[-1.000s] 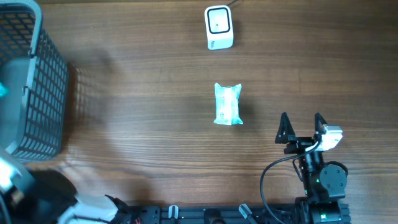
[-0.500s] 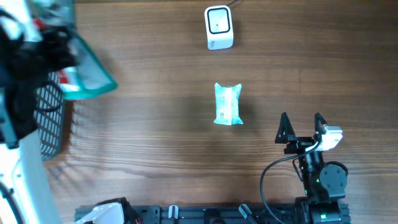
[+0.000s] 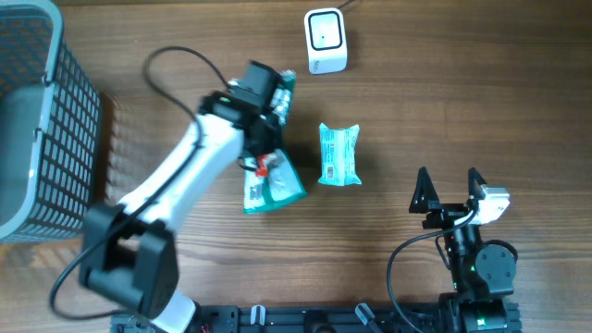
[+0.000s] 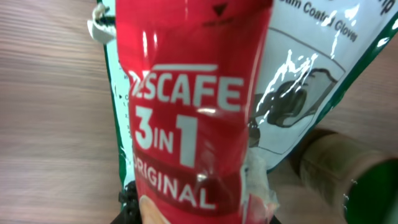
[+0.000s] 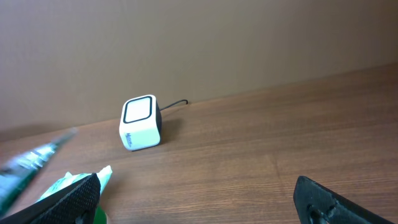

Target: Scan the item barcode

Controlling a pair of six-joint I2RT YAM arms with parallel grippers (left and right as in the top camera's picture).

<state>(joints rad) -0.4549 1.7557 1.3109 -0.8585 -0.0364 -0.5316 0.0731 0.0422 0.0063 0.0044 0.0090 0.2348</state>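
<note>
My left gripper (image 3: 262,159) is shut on a red Nescafe 3-in-1 packet (image 4: 186,118), which fills the left wrist view. A white, green-edged wrapper (image 4: 311,68) lies right behind it. From overhead this bundle (image 3: 271,185) hangs over the middle of the table, just left of a teal pack (image 3: 339,154). No barcode shows on the red face. The white scanner (image 3: 325,40) stands at the back and also appears in the right wrist view as a white box (image 5: 142,122). My right gripper (image 3: 449,190) rests open at the front right, its jaws wide apart with nothing between them (image 5: 205,202).
A grey mesh basket (image 3: 69,139) stands at the left edge. The teal pack (image 5: 71,183) lies flat well to the left of my right gripper. A cable runs from the scanner toward the back wall.
My left arm has swung from the basket at the left to the middle of the table, carrying the packet with it. The right arm and the teal pack have not moved.
</note>
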